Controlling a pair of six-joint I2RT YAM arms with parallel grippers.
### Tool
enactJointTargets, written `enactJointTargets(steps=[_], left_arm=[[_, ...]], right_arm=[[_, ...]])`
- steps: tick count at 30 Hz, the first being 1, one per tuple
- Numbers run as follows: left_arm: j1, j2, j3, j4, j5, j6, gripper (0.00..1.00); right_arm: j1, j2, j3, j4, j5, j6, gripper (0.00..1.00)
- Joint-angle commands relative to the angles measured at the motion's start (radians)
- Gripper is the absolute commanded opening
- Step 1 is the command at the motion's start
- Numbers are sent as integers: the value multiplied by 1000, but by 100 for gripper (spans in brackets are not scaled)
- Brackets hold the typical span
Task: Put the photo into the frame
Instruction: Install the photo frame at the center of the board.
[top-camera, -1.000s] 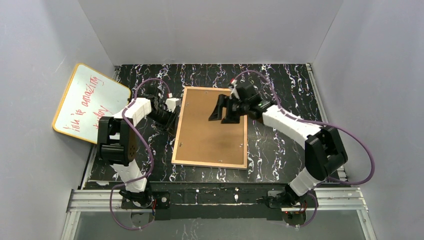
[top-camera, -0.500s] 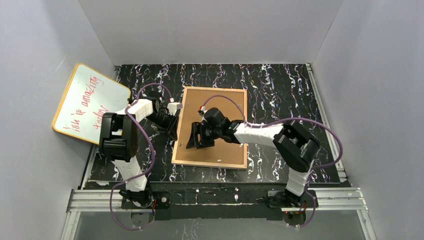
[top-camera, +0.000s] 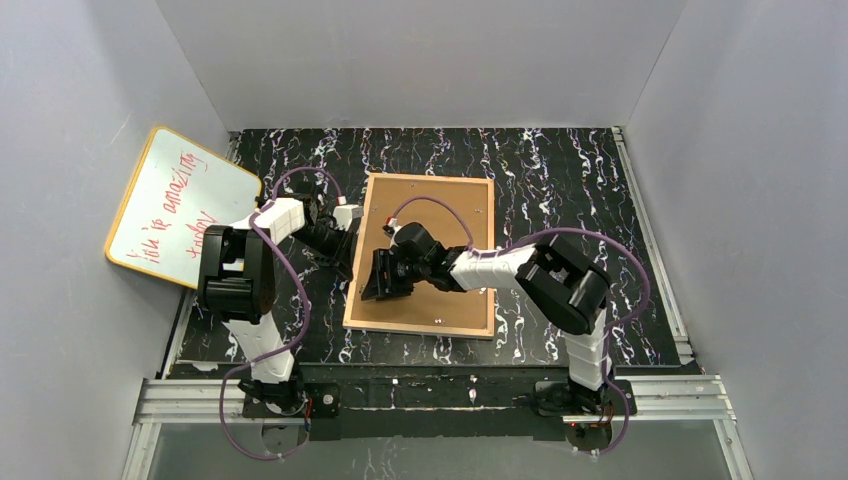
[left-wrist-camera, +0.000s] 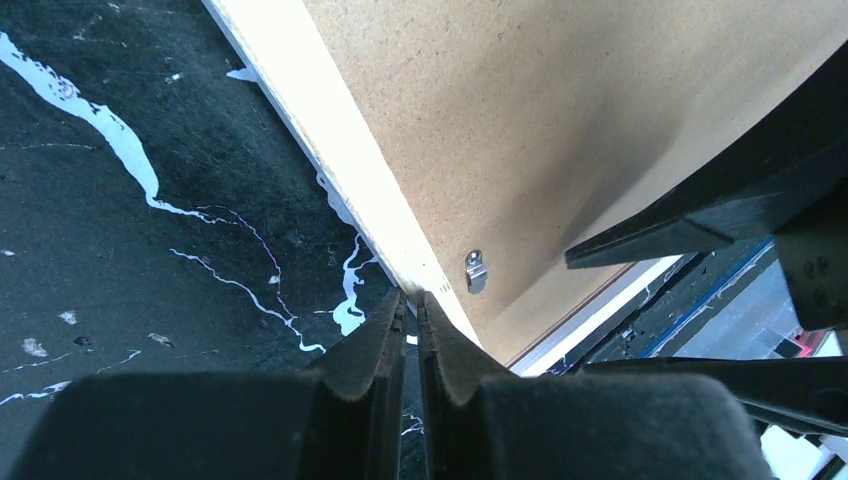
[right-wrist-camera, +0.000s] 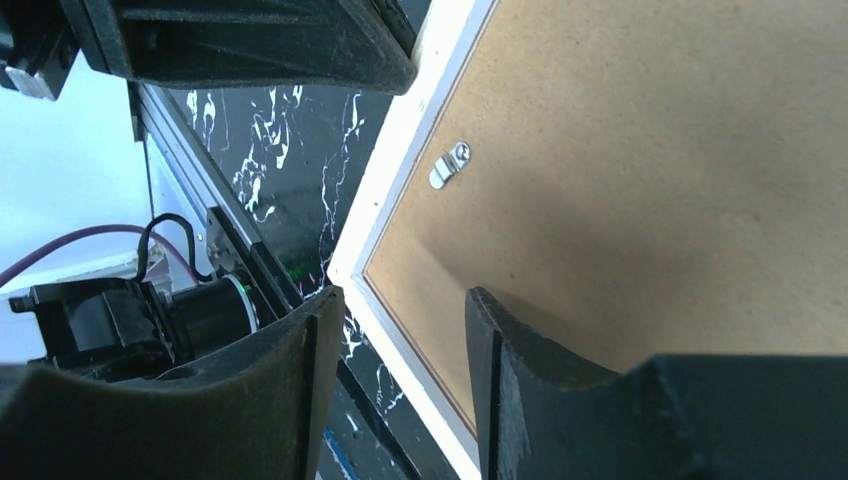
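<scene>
The frame (top-camera: 420, 328) lies face down on the table with its tan wood reverse up. The brown backing board (top-camera: 440, 215) fills it. The photo is hidden. My left gripper (top-camera: 349, 263) is shut, with its tips against the frame's left rim (left-wrist-camera: 330, 150) next to a small metal clip (left-wrist-camera: 476, 270). My right gripper (top-camera: 378, 285) is open and empty. It hovers low over the frame's near-left part, both fingers above the board (right-wrist-camera: 650, 150). The same clip (right-wrist-camera: 449, 165) shows in the right wrist view.
An orange-rimmed whiteboard (top-camera: 180, 205) with red handwriting leans against the left wall. Grey walls close in the black marbled table (top-camera: 570, 180) on three sides. An aluminium rail (top-camera: 430, 392) runs along the near edge.
My right gripper has swung from above the board's far middle to its near-left part, close to the left gripper. The left gripper shifted slightly along the frame's left edge.
</scene>
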Motion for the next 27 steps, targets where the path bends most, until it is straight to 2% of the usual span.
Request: enactJointTargets(steps=[1, 16, 27], left_arm=[[-2, 20, -7, -19, -34, 13, 6], [-1, 7, -32, -19, -37, 20, 2], [-1, 5, -47, -28, -28, 32, 1]], right_arm=[[12, 41, 59, 84, -9, 18, 54], [15, 119, 82, 138, 24, 15, 42], [14, 134, 108, 123, 99, 1, 39]])
